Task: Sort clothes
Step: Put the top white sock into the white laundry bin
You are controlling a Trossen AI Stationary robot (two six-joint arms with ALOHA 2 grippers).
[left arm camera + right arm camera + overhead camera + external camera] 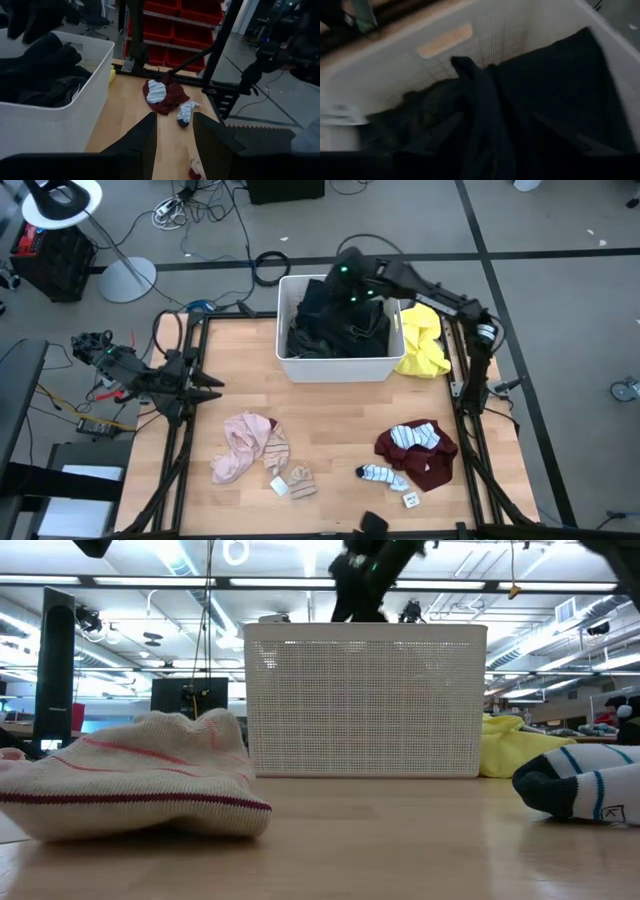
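Observation:
A white bin (335, 365) stands at the table's far middle with dark clothes (335, 320) piled inside. My right gripper (345, 280) hangs above the pile, open; in its wrist view a dark fold (477, 95) rises between the fingers. A yellow garment (422, 345) lies right of the bin. On the near half lie a pale pink garment (243, 445), a maroon garment (430, 460) with a striped sock (412, 437) on it, another striped sock (383, 474) and a pale sock (300, 480). My left gripper (207, 387) waits open at the table's left edge. My right gripper (495, 120) stands open over the dark clothes in the bin, pointing down at a slant. A dark fold of cloth reaches up between its fingers; I cannot tell whether they touch it.
The bin's tall mesh wall (365, 700) blocks the low view of its contents. The table's black frame posts (468, 370) run along both sides. Bare wood (335, 430) lies between the pink and maroon piles. Cables and a lamp stand are on the floor beyond.

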